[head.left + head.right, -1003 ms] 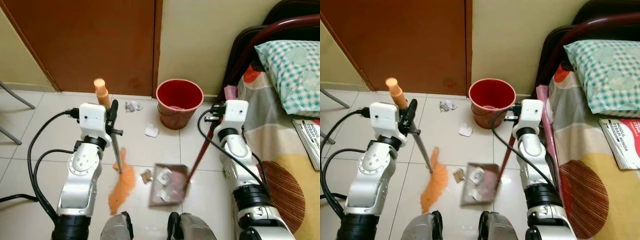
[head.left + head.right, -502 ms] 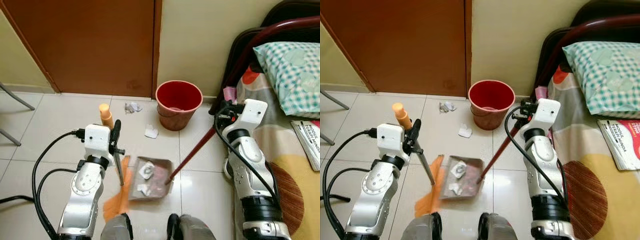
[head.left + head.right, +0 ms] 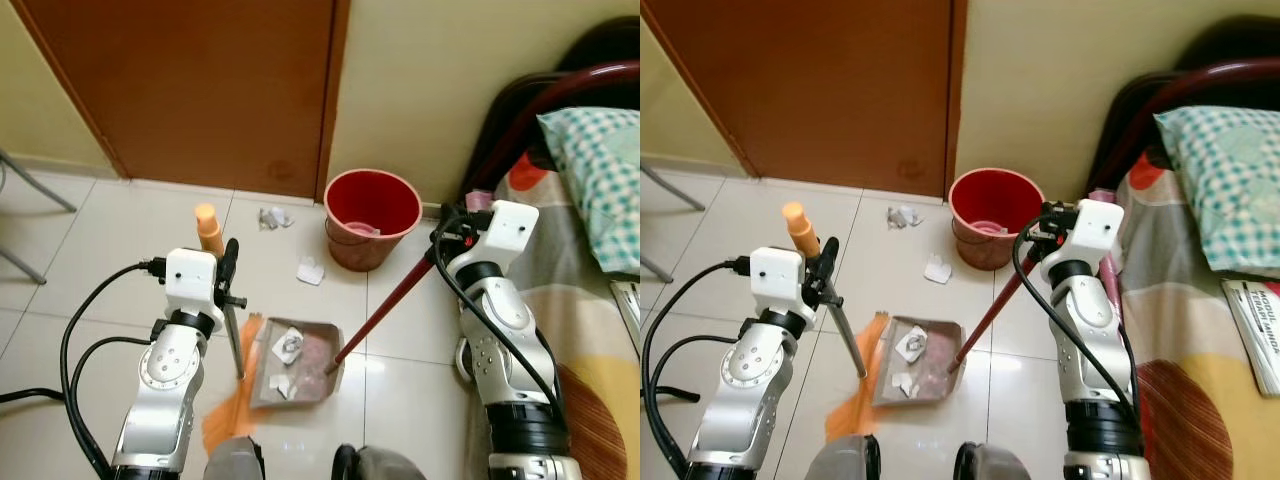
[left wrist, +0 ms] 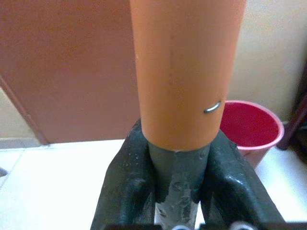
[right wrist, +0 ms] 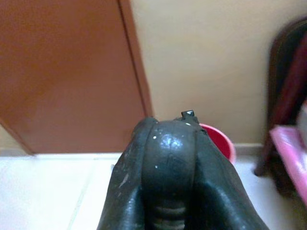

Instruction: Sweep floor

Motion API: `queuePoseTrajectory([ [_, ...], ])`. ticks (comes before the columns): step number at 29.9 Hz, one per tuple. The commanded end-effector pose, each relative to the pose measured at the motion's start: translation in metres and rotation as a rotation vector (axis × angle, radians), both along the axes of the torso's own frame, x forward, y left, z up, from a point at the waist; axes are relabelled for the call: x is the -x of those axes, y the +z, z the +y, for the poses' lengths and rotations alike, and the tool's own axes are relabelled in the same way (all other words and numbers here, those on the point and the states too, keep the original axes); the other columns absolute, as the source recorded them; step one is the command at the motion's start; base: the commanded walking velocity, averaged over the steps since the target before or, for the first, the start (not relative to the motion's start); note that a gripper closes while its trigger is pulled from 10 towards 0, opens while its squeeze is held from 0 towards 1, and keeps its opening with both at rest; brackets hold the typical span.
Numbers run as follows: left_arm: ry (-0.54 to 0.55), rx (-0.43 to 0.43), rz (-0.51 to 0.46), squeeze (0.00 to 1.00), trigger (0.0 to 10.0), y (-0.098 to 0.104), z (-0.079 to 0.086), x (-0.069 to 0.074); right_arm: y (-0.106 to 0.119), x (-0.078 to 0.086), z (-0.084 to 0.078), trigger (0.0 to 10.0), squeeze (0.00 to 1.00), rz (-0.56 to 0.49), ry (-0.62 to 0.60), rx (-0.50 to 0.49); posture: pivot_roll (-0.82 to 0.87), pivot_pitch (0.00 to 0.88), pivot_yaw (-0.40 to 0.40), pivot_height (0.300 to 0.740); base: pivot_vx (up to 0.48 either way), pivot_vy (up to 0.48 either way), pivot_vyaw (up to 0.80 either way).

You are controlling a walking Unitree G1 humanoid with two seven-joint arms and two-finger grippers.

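Nearest, on the tiled floor (image 3: 90, 250) just ahead of the robot's feet, the orange bristles of the broom (image 3: 228, 425) fan out against the near left edge of the dustpan (image 3: 300, 352), which lies flat with crumpled paper scraps (image 3: 287, 344) resting in its tray. The left gripper (image 3: 229, 272) has its fingers (image 4: 125, 191) clenched around the broom's grey shaft just below its orange handle end (image 3: 209, 228), holding the broom nearly upright over the floor. The dustpan's long dark red handle (image 3: 385, 307) slants up and to the right from the pan to the right gripper (image 3: 447, 243), and the fingers (image 5: 168, 167) are grasping its top end, pressed tightly around it. Beyond the dustpan, a white paper scrap (image 3: 310, 270) lies loose on the floor, and farther on another crumpled scrap (image 3: 270, 217) sits near the foot of the brown door (image 3: 200, 90). A red bucket (image 3: 372, 215) stands on the floor by the wall, just right of the door frame and close to the raised handle. To the right runs a bed (image 3: 600, 330) with a patterned cover and a checked pillow (image 3: 595, 175) at its far end.
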State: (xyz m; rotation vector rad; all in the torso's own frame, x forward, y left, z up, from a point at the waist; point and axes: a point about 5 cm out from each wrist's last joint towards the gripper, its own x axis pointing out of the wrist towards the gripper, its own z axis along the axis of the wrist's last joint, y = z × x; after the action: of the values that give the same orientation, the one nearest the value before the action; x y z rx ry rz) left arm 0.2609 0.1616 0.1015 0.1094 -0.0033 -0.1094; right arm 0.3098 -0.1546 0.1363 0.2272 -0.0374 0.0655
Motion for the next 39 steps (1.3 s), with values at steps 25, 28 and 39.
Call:
queuePoseTrajectory([
  [25,0.123,-0.07,-0.016,0.0,10.0,0.002,0.011,-0.01,0.016,-0.002,-0.01,10.0,0.0,-0.05,-0.034,-0.003,-0.01,0.116,-0.036,0.74,0.18,0.0,0.0],
  [28,0.181,-0.095,0.002,0.0,10.0,-0.001,0.019,-0.009,0.022,-0.007,-0.007,10.0,0.0,-0.064,-0.022,-0.019,-0.01,0.114,-0.036,0.74,0.0,0.0,0.0],
  [39,0.27,-0.089,0.039,0.0,10.0,-0.007,0.031,-0.011,0.056,-0.027,0.003,10.0,0.0,-0.138,0.013,-0.081,-0.01,0.113,-0.043,0.74,0.0,0.0,0.0],
])
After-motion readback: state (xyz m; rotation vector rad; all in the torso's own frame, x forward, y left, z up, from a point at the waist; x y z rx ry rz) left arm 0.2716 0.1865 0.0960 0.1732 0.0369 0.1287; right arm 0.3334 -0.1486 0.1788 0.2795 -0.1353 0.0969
